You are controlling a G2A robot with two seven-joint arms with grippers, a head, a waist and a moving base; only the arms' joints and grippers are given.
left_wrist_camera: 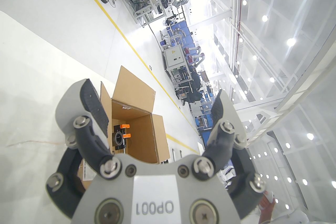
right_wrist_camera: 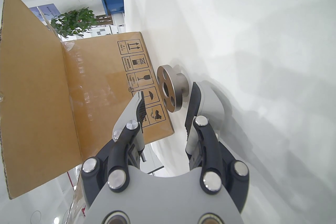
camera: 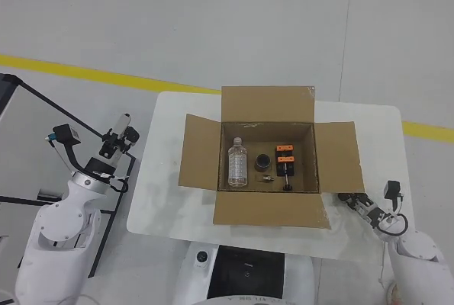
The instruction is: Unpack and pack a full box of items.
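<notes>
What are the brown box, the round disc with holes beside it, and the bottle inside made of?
Box: corrugated cardboard, matte brown; a fluted edge shows on one flap in the right wrist view.
Disc: looks like metal, probably steel, with a dull silver-grey sheen and drilled holes.
Bottle: likely clear plastic, since it looks see-through, but it is too small to be sure.
</notes>
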